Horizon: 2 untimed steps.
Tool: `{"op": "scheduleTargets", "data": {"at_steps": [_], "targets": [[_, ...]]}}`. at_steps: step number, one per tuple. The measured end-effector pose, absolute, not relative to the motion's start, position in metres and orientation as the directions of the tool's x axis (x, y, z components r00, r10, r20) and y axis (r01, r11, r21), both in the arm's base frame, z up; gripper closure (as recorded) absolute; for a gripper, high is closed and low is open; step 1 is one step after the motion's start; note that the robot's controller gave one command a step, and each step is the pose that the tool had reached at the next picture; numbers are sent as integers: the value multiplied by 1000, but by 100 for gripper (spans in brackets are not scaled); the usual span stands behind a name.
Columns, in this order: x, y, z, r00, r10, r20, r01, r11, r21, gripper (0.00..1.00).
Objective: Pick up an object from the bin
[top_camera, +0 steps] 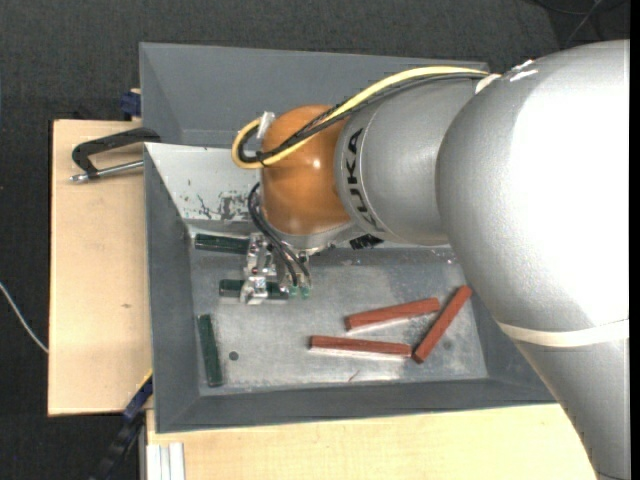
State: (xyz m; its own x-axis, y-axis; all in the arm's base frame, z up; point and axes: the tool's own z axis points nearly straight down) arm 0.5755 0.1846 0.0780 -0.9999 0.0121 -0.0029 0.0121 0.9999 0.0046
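I hang low in the bin (165, 298), left of its middle, with my gripper (266, 280) down close to the floor. At my 9 o'clock lies a short dark green stick (231, 288), set roughly along the 9-to-3 line. Its near end runs in under my tip. Whether I am open or closed, and whether I have that end, I cannot tell, because my own wrist hides it.

I judge this stick to be light, thin and stiff, likely plastic or wood, so it should not bend or crush. Its sides look smooth, so it may slip under a weak pinch. The best hold would be across its narrow width near the middle. A hold at the end would probably let the far end droop or swing. It lies flat, so I would have to go right down to the floor to get round it.

A second green stick (220, 241) lies at my 11 o'clock near the back wall. A third green stick (209, 350) lies at my 7 o'clock, pointing 12-to-6. Three red sticks (392, 314) lie close together at my 4 o'clock.
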Motion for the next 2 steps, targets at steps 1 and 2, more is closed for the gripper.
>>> {"op": "scheduleTargets", "data": {"at_steps": [1, 2], "targets": [[575, 185, 78, -1000, 12, -3, 12, 1000, 5, 100], [576, 185, 78, -1000, 12, -4, 12, 1000, 4, 100]]}}
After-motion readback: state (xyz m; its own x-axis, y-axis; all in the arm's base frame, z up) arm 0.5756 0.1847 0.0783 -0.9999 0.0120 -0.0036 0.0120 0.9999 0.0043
